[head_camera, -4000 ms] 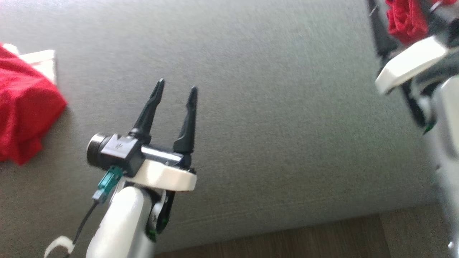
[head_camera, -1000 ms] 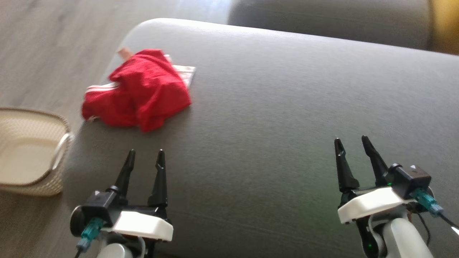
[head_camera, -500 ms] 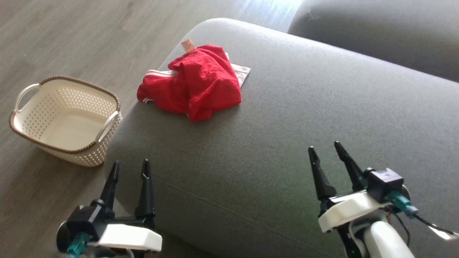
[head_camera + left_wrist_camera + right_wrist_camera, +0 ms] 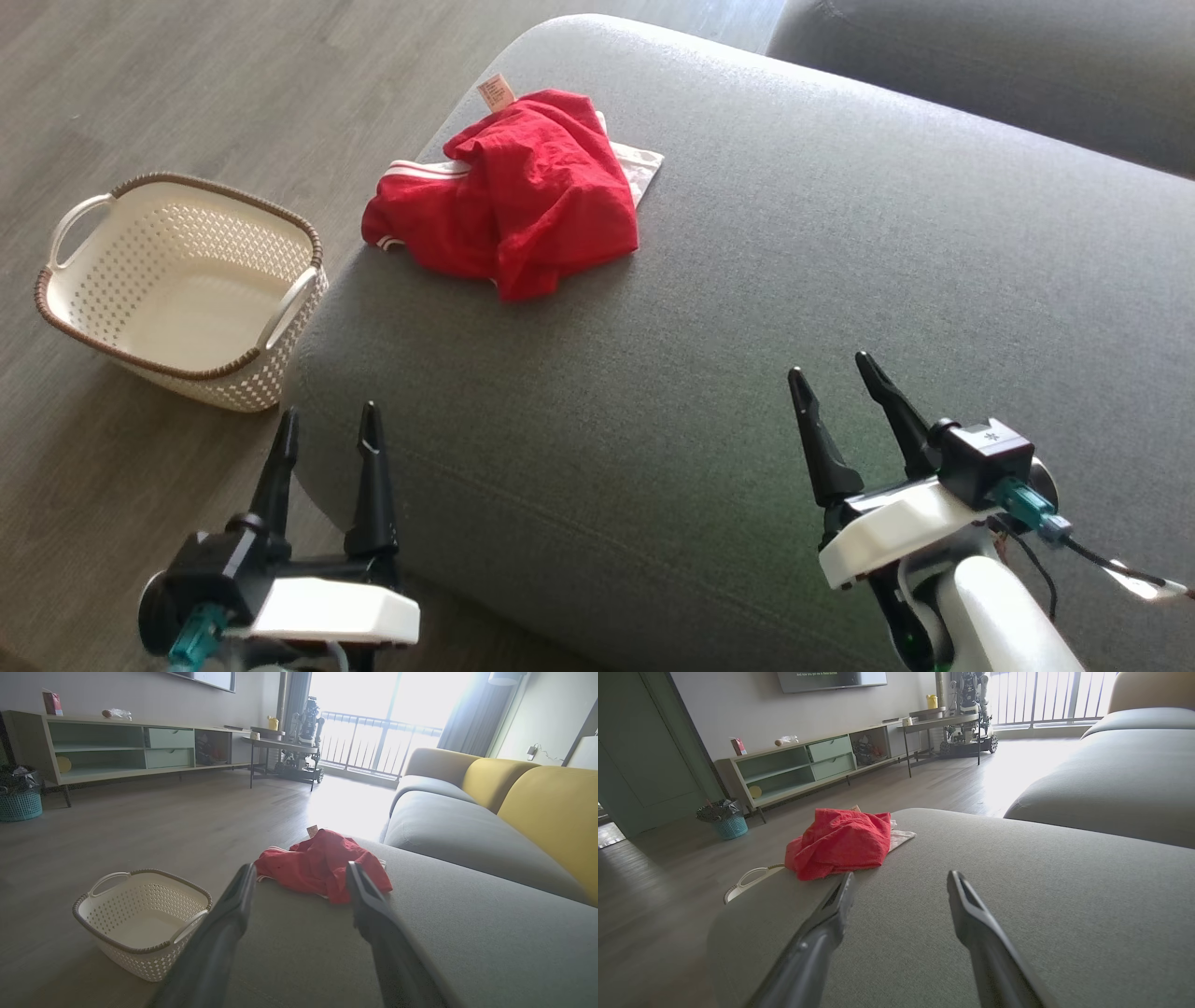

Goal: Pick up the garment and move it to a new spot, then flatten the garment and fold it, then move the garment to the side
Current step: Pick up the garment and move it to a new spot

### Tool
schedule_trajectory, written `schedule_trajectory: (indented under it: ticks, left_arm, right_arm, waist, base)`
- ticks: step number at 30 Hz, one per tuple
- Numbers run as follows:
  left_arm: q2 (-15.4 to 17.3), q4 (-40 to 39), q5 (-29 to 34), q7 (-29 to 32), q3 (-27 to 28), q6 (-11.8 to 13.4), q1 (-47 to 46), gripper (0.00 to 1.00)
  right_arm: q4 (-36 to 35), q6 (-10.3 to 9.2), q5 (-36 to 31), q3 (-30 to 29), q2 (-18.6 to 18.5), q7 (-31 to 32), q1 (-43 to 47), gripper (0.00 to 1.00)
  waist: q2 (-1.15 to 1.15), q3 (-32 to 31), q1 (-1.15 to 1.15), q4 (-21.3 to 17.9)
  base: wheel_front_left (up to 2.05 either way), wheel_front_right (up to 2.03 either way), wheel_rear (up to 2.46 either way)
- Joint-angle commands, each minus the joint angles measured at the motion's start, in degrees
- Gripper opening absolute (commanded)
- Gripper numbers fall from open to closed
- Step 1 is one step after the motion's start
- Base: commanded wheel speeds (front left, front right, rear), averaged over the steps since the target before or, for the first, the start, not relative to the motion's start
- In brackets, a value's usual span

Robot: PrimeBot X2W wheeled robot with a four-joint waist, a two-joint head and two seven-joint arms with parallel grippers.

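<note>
The grey sofa seat [image 4: 794, 280] runs off the head view's right edge. Wood floor [image 4: 187, 75] lies to its left and bears a white perforated basket [image 4: 233, 397], which is mostly hidden behind the seat's edge in the right wrist view. The red garment [image 4: 523, 201] lies crumpled at the seat's far left corner, its shape hard to read, with a white part [image 4: 642, 166] half covered beneath. The left tool [image 4: 329, 415] and right tool [image 4: 829, 369] hover spread and empty, well apart from it
</note>
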Motion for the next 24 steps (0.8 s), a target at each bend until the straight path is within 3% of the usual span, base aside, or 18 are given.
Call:
schedule_trajectory:
  ticks: [1,8,17,21,24]
  left_arm:
    - [-0.12,-2.35,-0.34,-0.28,2.12,0.3,-1.99,1.0]
    - [-0.12,-2.42,-0.61,-0.28,2.73,0.24,-2.92,1.0]
    - [1.39,4.61,-2.03,-0.28,8.5,-7.15,-14.16,1.0]
    - [3.44,11.21,-4.73,0.37,10.54,-9.07,-22.32,1.0]
    - [4.36,16.52,-9.48,4.23,12.34,-10.0,-29.07,1.0]
  right_arm:
    - [-1.76,-0.01,-0.31,1.47,0.12,-0.59,-2.25,1.0]
    - [-2.13,-0.01,-0.93,1.22,0.12,-0.59,-2.54,1.0]
    - [-8.77,-0.01,-6.8,-3.71,0.12,1.68,-2.09,1.0]
    - [-14.24,-0.01,-9.2,-4.31,0.12,4.59,-2.95,1.0]
    - [-18.23,-0.01,-10.57,-3.9,0.12,6.72,-3.64,1.0]
  waist:
    - [0.0,0.15,0.0,0.0]
    - [0.0,1.04,0.0,-0.14]
    - [0.0,7.76,0.0,-2.64]
    - [0.0,11.94,0.0,-5.36]
    - [0.0,14.7,0.0,-7.25]
  base:
    - [0.0,0.0,0.0]
    - [0.0,0.0,0.0]
    - [0.0,0.0,0.0]
    - [0.0,0.0,0.0]
    - [0.0,0.0,0.0]
